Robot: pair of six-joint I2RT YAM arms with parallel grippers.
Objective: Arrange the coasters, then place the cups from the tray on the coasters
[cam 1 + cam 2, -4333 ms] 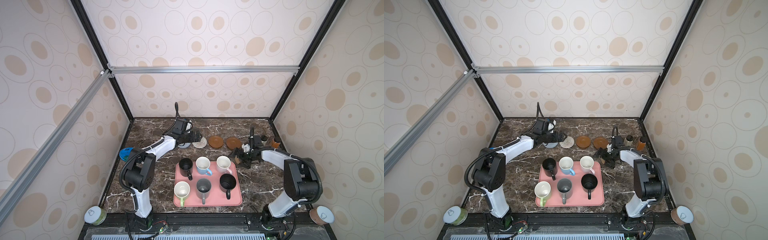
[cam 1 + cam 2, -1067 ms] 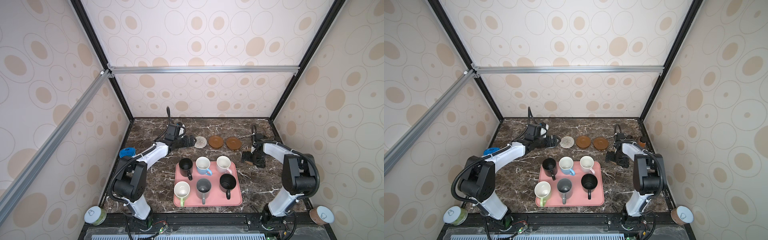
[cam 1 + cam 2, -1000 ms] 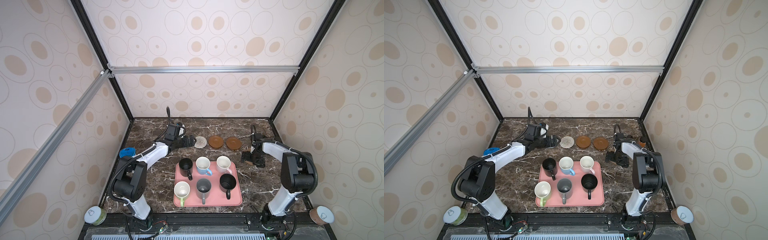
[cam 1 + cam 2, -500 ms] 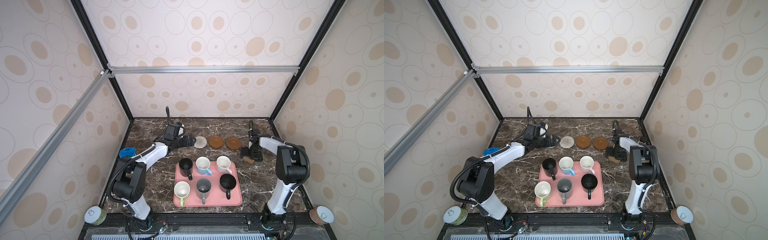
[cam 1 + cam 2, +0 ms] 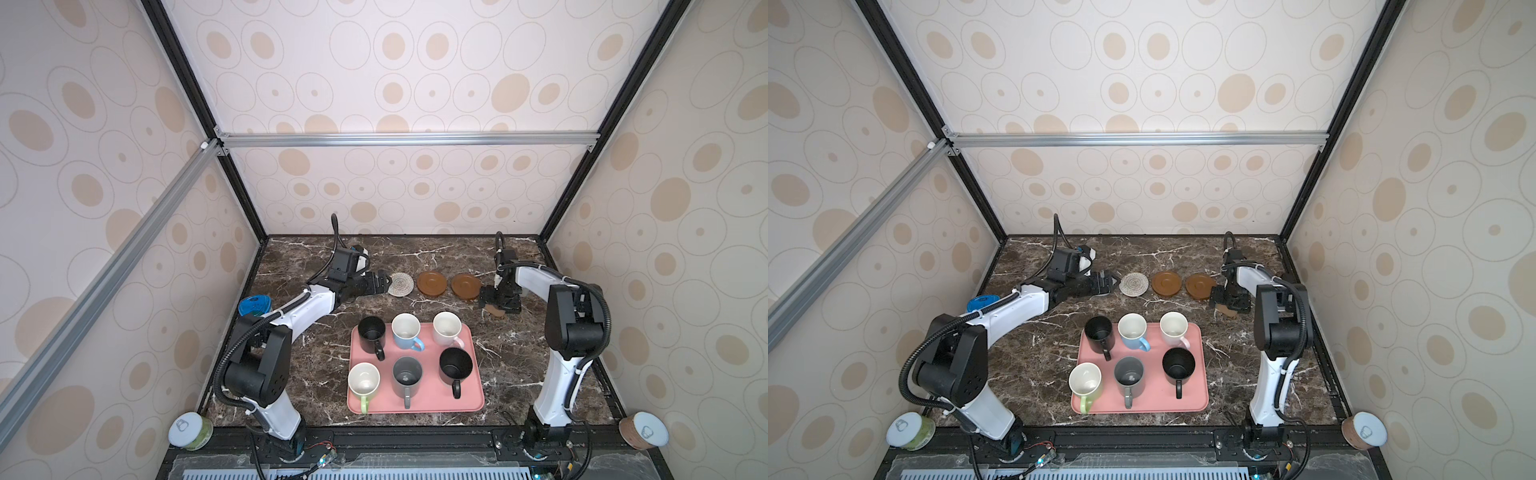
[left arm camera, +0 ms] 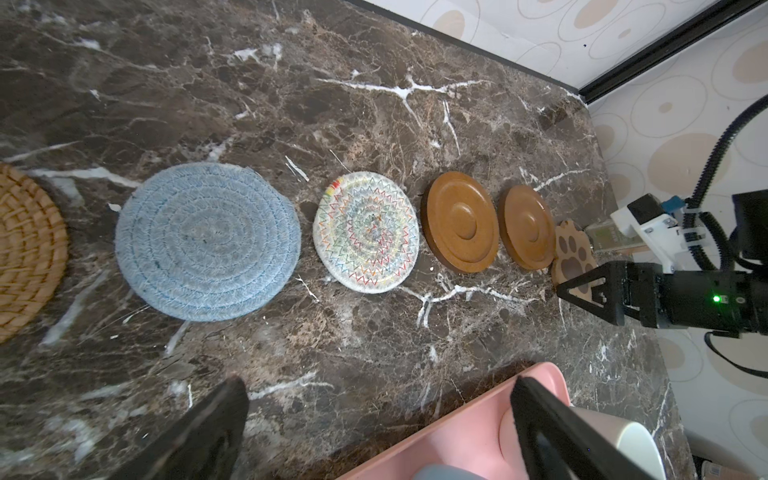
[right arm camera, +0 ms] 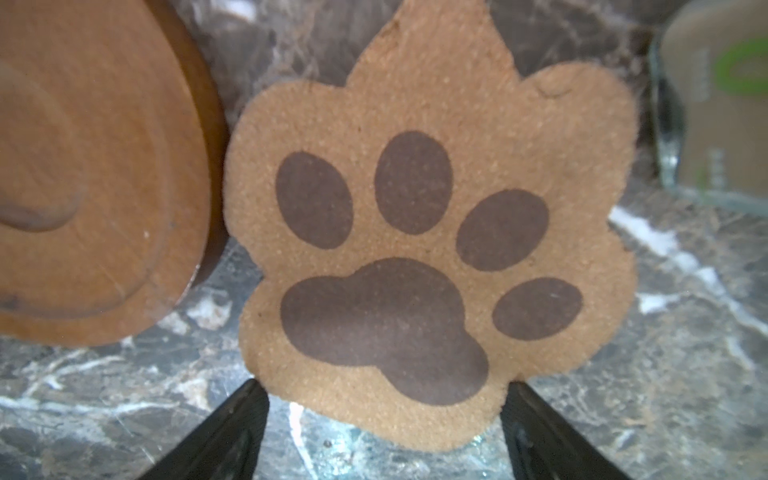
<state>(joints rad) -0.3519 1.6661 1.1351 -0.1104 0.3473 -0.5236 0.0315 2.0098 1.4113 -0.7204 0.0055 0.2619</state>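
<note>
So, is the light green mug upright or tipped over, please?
Upright: the light green mug stands on the pink tray, open rim facing up in both top views.

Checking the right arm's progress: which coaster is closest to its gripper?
The brown paw-shaped coaster, the only one not round, beside a wooden disc; the right gripper straddles its edge.
</note>
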